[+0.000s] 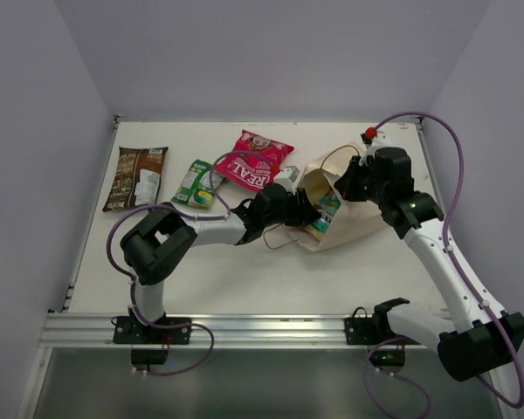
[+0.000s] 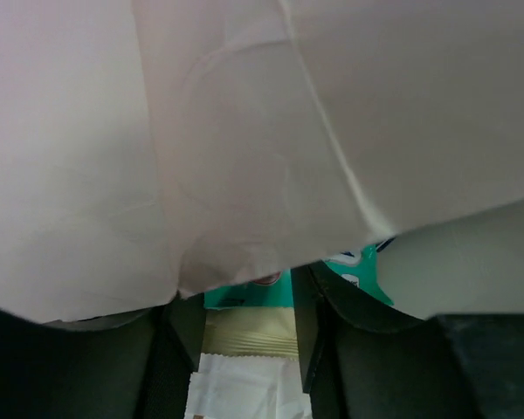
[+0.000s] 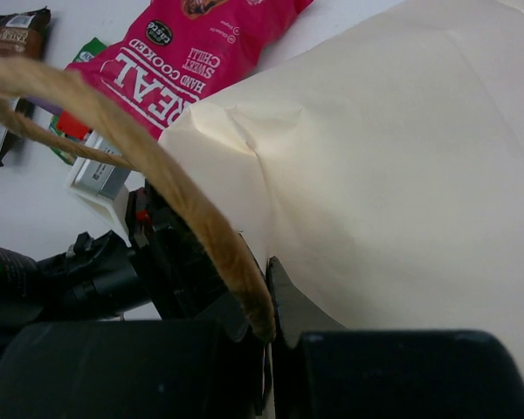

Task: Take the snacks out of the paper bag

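Left tool (image 2: 244, 349) inside paper bag (image 1: 358, 218), closing on teal packet (image 2: 249, 297); right tool (image 3: 269, 327) pinching cord handle (image 3: 183, 205).

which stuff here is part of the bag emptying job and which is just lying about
Part of the job:
paper bag
teal packet at the bag's mouth
magenta packet, green packet, brown packet, already out
left end effector, right end effector

Just lying about:
nothing loose; only the table
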{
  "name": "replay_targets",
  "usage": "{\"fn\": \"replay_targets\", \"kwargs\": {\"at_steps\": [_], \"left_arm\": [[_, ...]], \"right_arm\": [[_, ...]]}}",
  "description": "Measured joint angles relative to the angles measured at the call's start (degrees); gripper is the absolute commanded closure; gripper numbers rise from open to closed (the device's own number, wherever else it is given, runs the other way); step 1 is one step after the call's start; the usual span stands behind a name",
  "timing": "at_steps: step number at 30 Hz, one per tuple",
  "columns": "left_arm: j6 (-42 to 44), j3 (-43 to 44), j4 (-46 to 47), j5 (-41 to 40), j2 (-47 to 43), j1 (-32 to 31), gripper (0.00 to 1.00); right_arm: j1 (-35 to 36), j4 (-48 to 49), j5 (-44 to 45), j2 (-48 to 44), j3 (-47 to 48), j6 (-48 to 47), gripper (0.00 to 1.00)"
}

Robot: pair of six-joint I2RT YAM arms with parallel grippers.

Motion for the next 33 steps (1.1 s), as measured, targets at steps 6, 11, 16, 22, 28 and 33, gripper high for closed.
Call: {"fn": "replay_targets", "kwargs": {"at_steps": [6, 11, 16, 22, 28, 33], "left_arm": [[-1.9, 0.8, 1.6, 0.5, 2.0, -0.3, 0.97], [-2.3, 1.2, 0.7, 0.4, 2.1, -0.3, 1.00], [-0.8, 1.2, -7.8, 0.5, -5.2, -0.2, 1.00], [4.6, 2.6, -23.3, 0.2, -24.8, 1.9, 1.00], [6.8, -6.1, -30.2, 0.0, -41.6, 12.0, 1.00], [7.7, -19.5, -34.9, -1.6, -44.2, 17.2, 1.00]], "right_arm": [[0.0, 0.0, -0.1, 0.0, -0.2, 0.0, 1.00], [0.0, 0.1, 0.1, 0.0, -0.9, 0.1, 1.00], [0.1, 0.2, 1.9, -0.7, -1.6, 0.7, 1.00], [0.0, 0.2, 5.6, -1.0, -1.6, 1.6, 1.00], [0.0, 0.4, 7.3, -0.9, -1.7, 2.2, 1.00], [0.0, 0.4, 7.8, -0.6, -1.7, 2.2, 1.00]]}}
